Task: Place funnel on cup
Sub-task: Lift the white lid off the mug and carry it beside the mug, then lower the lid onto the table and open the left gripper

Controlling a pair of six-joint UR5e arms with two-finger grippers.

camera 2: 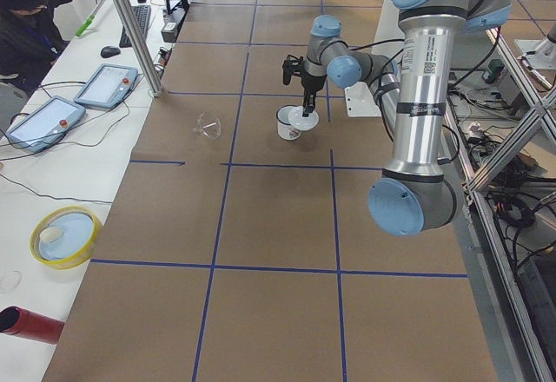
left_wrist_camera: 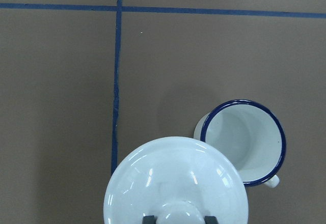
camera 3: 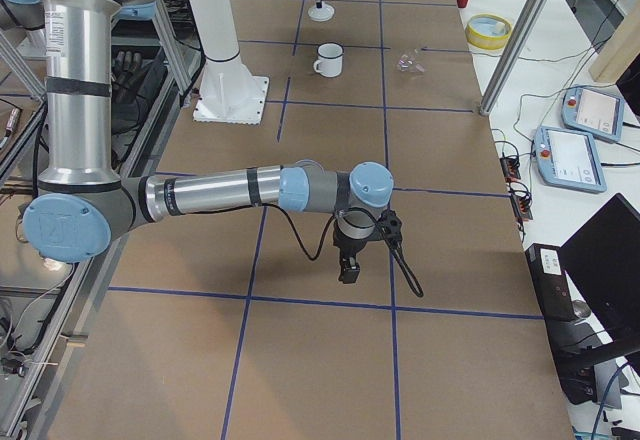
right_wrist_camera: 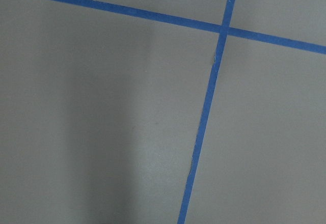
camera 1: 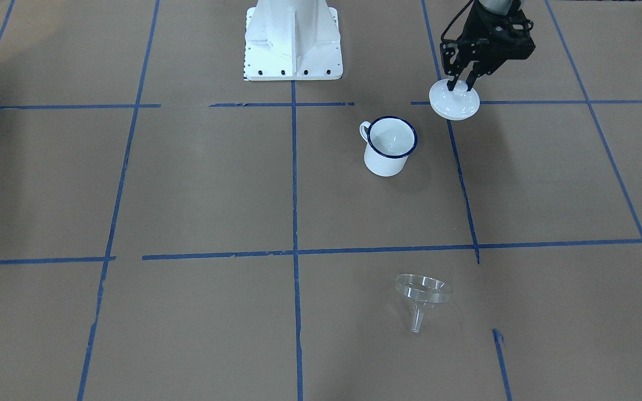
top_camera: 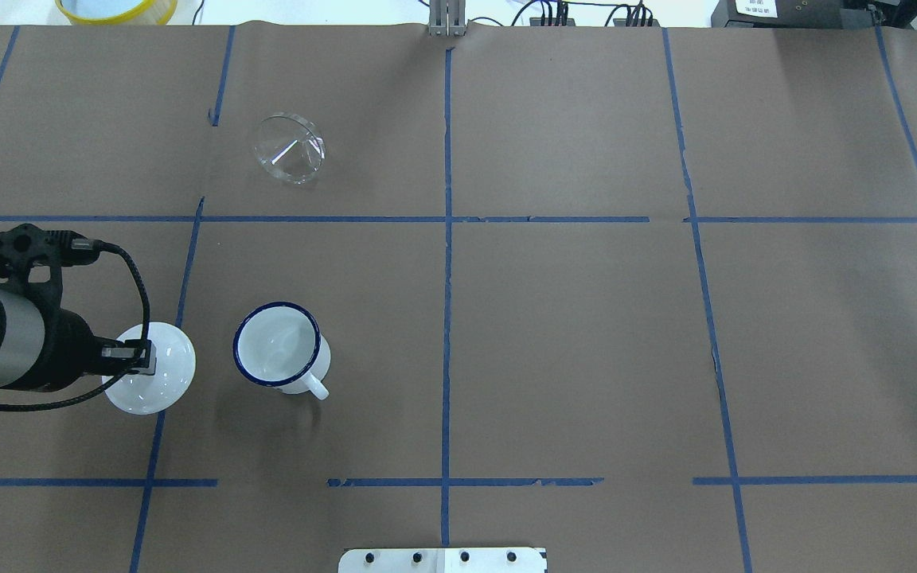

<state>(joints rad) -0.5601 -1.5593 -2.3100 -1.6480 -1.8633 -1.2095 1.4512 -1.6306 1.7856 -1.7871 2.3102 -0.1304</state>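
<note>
Your left gripper [camera 1: 462,86] is clamped on the lid [camera 1: 448,107] by its knob, just beside the cup [camera 1: 389,146], likely to free its mouth. Funnel [camera 1: 422,292] lies tipped on the surface [camera 1: 187,195], well apart. Right gripper [camera 3: 350,272]: empty; whether open or closed, can't tell.

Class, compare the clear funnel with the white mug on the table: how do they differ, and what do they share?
The funnel is transparent; the mug is opaque white with a dark blue rim. The funnel lies tipped over; the mug stands upright. The funnel ends in a narrow spout; the mug has a loop handle. Shared: both have round mouths and rest ungripped on the table.
</note>
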